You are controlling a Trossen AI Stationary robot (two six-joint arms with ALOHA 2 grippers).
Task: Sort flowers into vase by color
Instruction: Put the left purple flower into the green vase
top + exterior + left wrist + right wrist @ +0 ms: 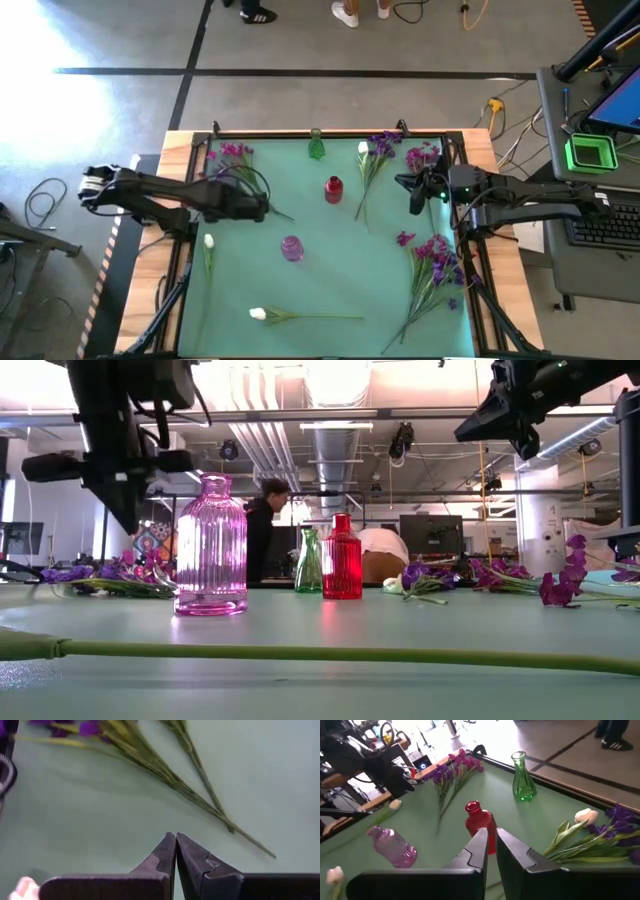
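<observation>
Green stems (200,795) lie just ahead of left pincer (176,840), pressed together, empty; right pincer (491,836) nearly closed, empty, raised nr purple flowers (380,146).

Bright overhead light, window glare washing background, blurred foreground stem (300,653)

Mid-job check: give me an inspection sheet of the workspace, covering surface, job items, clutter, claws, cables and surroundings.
Surface: green mat.
Job's things: pink vase, red vase and green vase, all upright and without flowers; purple flowers, white tulip lying loose.
Clutter: nothing seen.
Claws: left claw shut, empty, above the mat; right claw shut, empty.
Cables: floor cables.
Surroundings: person behind the table.
</observation>
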